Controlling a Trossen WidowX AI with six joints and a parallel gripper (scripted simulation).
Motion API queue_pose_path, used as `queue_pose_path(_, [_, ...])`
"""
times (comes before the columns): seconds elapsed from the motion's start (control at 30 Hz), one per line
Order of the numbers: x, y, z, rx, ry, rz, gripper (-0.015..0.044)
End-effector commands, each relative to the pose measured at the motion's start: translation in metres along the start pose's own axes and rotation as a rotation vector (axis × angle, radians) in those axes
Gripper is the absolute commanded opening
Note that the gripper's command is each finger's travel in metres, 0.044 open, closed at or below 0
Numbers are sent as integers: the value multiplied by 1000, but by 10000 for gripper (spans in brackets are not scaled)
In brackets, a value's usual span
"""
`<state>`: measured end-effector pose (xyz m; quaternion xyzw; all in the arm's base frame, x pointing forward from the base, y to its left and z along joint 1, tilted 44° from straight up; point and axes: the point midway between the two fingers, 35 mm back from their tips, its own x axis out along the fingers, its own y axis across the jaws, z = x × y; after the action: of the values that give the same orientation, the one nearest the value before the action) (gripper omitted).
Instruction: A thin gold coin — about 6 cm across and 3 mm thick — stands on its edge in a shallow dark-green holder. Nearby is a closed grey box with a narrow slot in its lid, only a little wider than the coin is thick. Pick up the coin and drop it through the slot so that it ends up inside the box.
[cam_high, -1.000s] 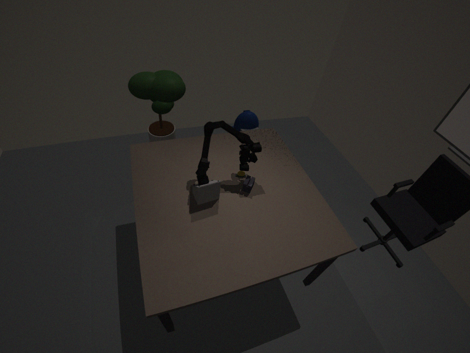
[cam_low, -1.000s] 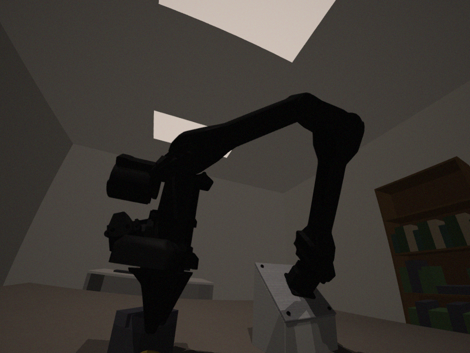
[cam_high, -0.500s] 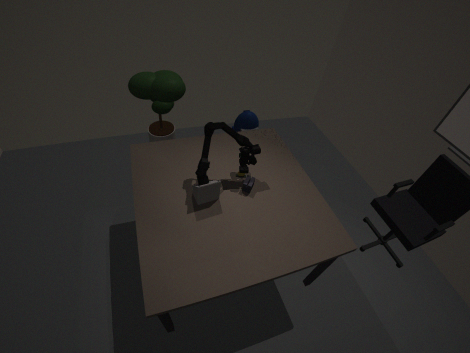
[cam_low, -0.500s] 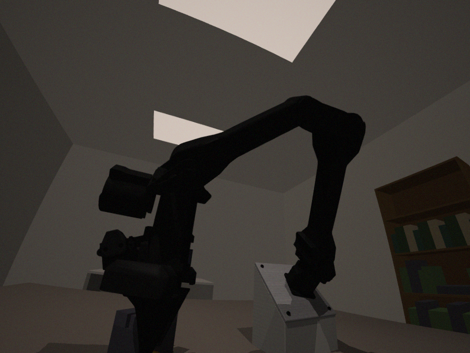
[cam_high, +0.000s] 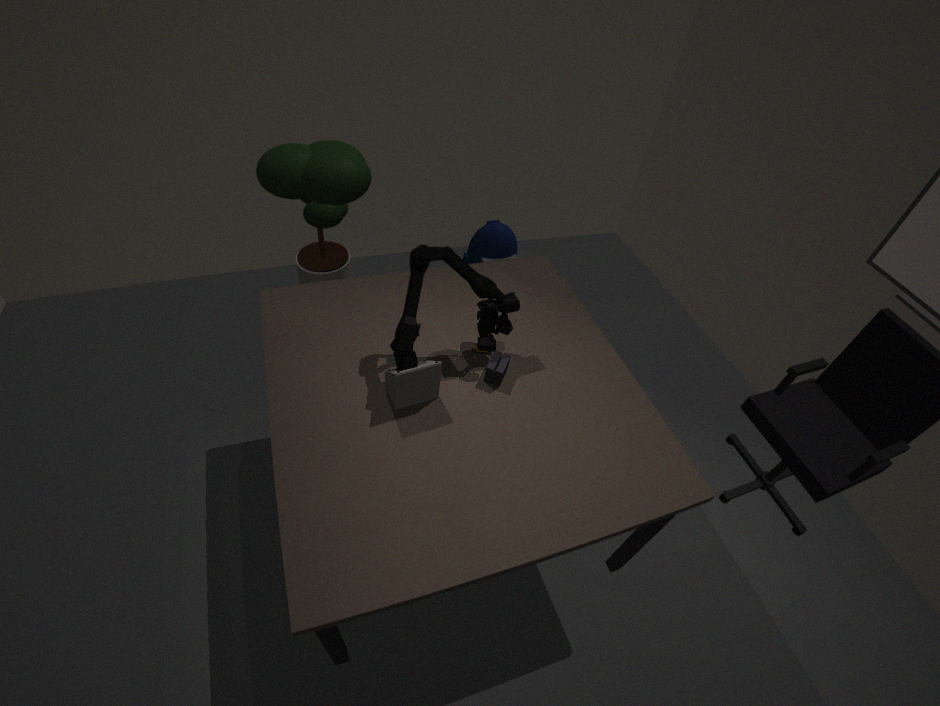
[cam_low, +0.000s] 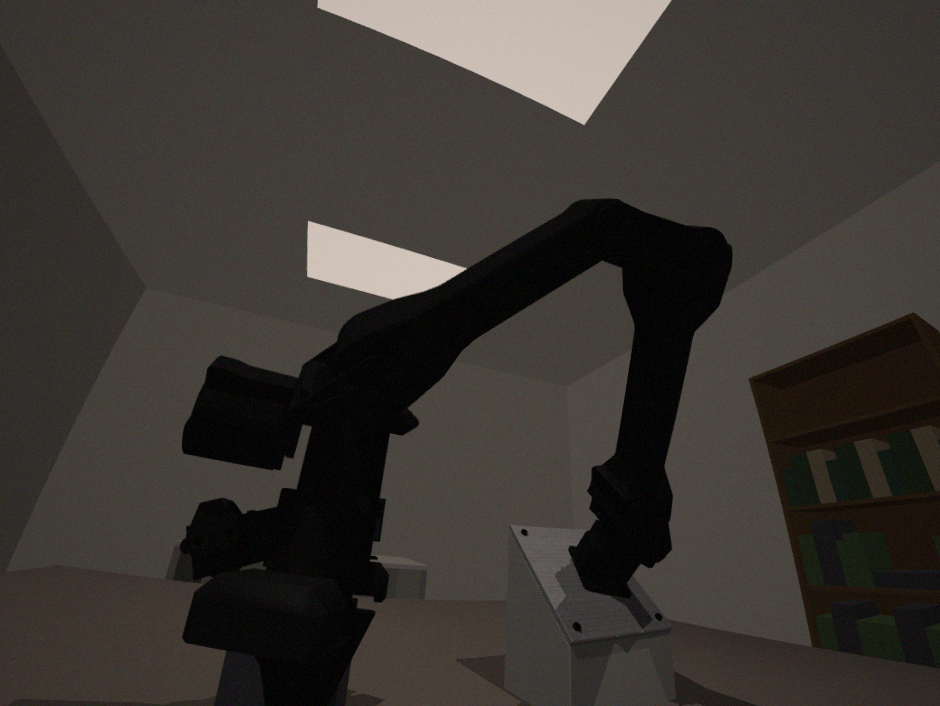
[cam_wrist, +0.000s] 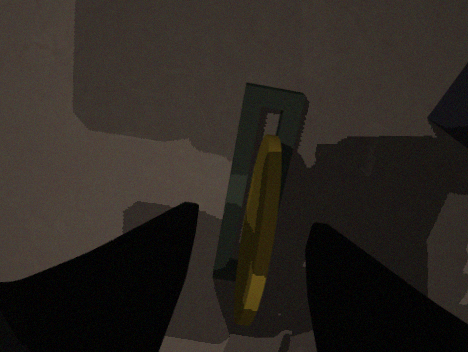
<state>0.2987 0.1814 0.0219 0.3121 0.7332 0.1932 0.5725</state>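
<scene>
From the top view, a dim room holds a square brown surface (cam_high: 471, 455) with a black arm (cam_high: 425, 296) rising from a white base (cam_high: 414, 383) and bending over and down. Its jaws (cam_high: 486, 343) hang just above a small spot of gold, the coin (cam_high: 481, 348), with the grey box (cam_high: 497, 368) just beside it toward the near edge. A potted plant (cam_high: 315, 197), a blue dome (cam_high: 492, 241) and an office chair (cam_high: 835, 425) stand around the surface. From the low exterior view, the arm (cam_low: 531, 303) is a black silhouette against two bright ceiling panels; the jaws' tips are hidden below the frame edge, and a bookshelf (cam_low: 866, 486) stands at right. From the wrist view, the coin (cam_wrist: 261, 228) stands on its edge in the dark-green holder (cam_wrist: 255, 142), seen almost edge-on, in the gap between the two black fingers. The fingers stand partly apart on either side of the coin, not touching it, gripping nothing. A corner of the box (cam_wrist: 455, 108) shows at the right edge.
</scene>
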Motion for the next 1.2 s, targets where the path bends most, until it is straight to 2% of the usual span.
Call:
queue_pose_path(0.0, [7,-1,-1,9,7,2,161])
queue_pose_path(0.37, [22,-1,-2,9,8,4,161])
queue_pose_path(0.57, [22,-1,-2,9,8,4,3])
queue_pose_path(0.87, [22,-1,-2,9,8,4,0])
queue_pose_path(1.17, [2,-1,1,9,6,0,0])
